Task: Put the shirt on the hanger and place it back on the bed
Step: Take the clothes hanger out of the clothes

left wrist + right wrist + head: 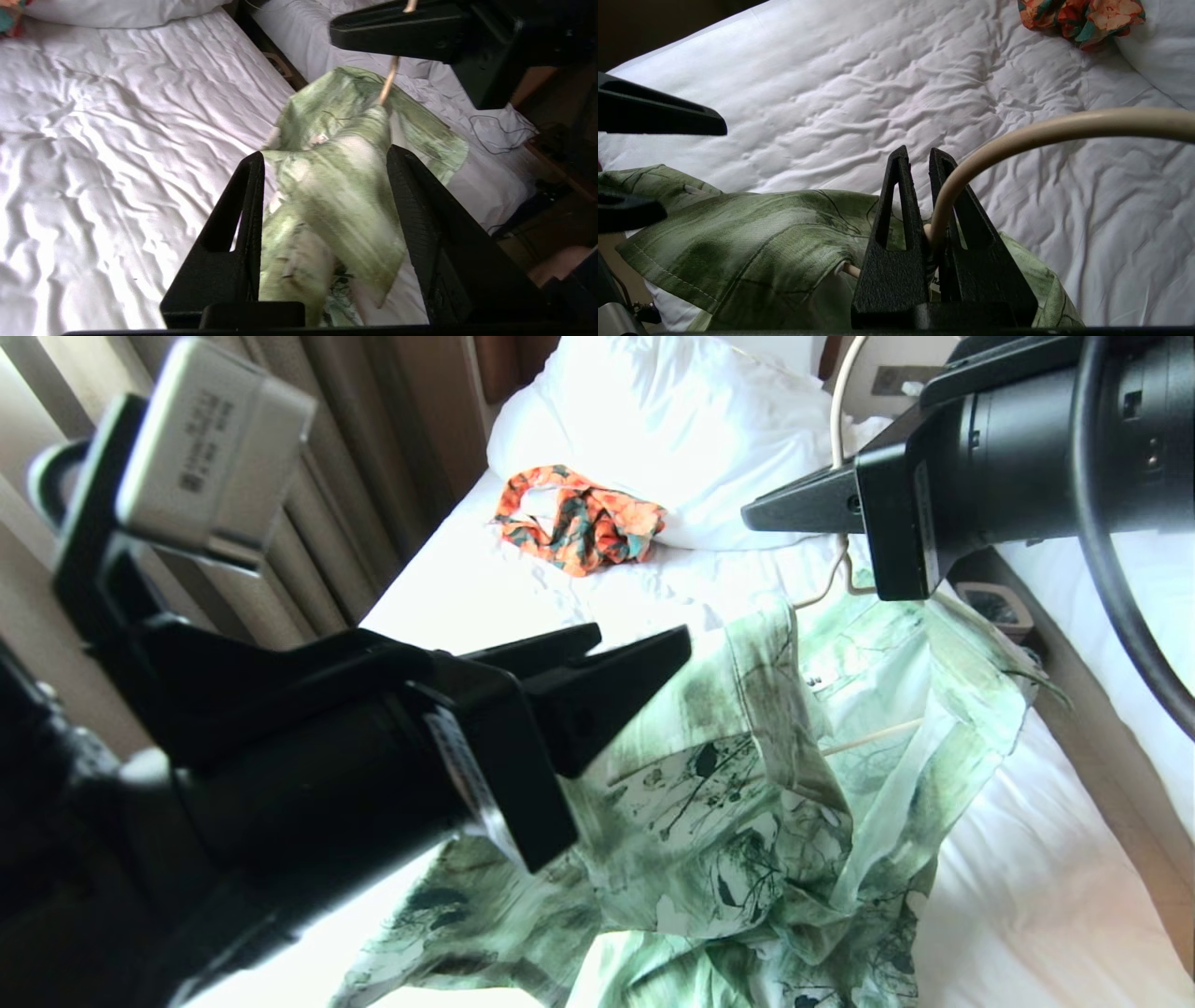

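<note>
A: Checking progress: is the shirt (784,775) on the hanger (1017,140)?
B: Partly. The right gripper (919,163) is clamped on the hanger's neck, holding it above the bed (485,588); fabric drapes over one hanger end.
A: And the left gripper (322,158)?
B: Its jaws stand apart, with shirt fabric loose beyond them. Judged remaining: seat the shirt fully, then lay it down.

Left gripper (322,186): raised at the robot's left front, fingers spread apart with fabric lying beyond them. Right gripper (917,163): raised at right front, fingers nearly together, clamped on the hanger (1064,128) neck.
</note>
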